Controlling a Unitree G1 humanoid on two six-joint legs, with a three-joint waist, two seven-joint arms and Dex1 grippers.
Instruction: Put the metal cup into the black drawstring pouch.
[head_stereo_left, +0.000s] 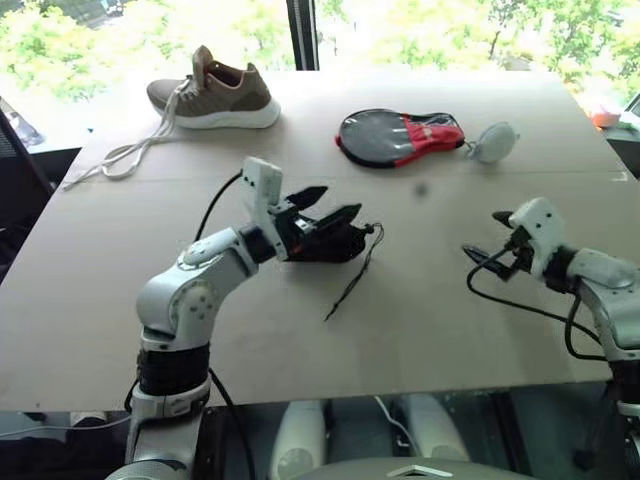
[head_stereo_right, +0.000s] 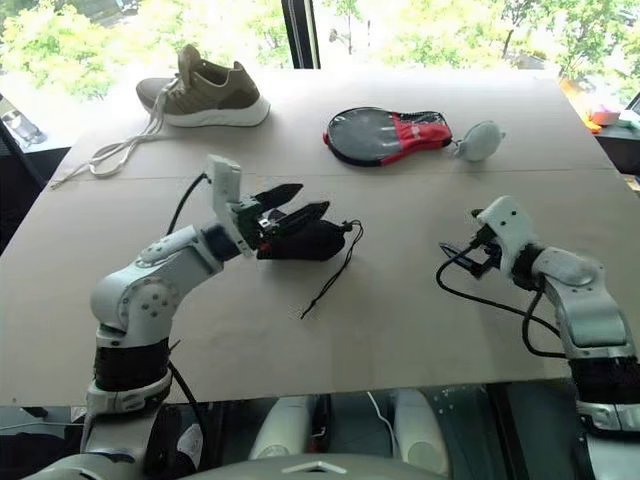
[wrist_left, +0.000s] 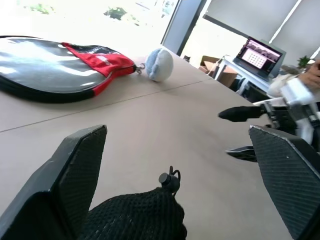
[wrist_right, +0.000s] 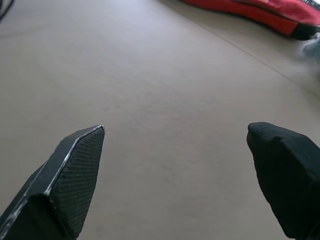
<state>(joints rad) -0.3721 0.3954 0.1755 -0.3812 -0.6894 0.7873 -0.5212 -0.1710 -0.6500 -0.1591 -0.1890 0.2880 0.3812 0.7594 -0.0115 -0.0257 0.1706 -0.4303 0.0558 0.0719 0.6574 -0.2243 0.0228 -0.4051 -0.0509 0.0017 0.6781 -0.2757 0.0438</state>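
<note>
Both my grippers stand with jaws wide apart, empty. My left gripper (head_stereo_left: 330, 203) hovers just above the black drawstring pouch (head_stereo_left: 335, 243), which lies bulging, so I judge the cup sits inside; my right gripper (head_stereo_left: 490, 235) waits well apart from the pouch.

- I see a big brown table (head_stereo_left: 300, 330) in front of me.
- Bright windows (head_stereo_left: 420, 30) show green trees outside.
- A laptop (wrist_left: 262, 52) sits on a desk.
</note>
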